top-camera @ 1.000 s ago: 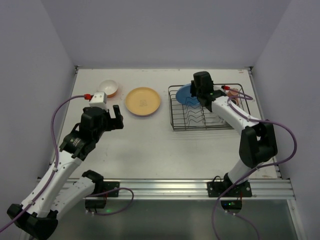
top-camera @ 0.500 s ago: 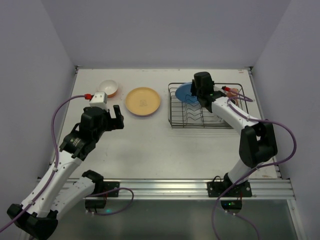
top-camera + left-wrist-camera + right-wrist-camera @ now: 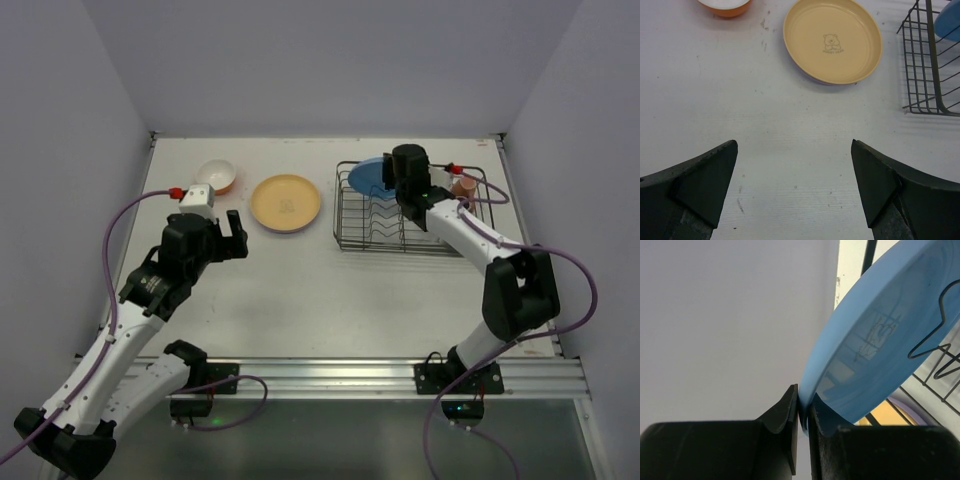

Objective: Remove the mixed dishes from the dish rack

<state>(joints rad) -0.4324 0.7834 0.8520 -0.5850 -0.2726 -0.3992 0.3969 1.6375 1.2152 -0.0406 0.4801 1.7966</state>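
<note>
Pinching the blue plate (image 3: pixel 880 340) by its rim, my right gripper (image 3: pixel 801 412) holds it tilted at the rack's (image 3: pixel 360 235) far left corner. My left gripper (image 3: pixel 795 170) hangs spread wide above the table (image 3: pixel 300 290), near the tan plate (image 3: pixel 832 40) and orange bowl (image 3: pixel 217 176).

Left arm (image 3: pixel 110 350) lower left of top view, elbow bent, reaching up-right; left gripper (image 3: pixel 237 236) jaws spread wide. Right arm (image 3: pixel 470 235) right side, stretched up-left; right gripper (image 3: pixel 802 399) jaws nearly together, pinching blue plate (image 3: pixel 880 340) rim.
</note>
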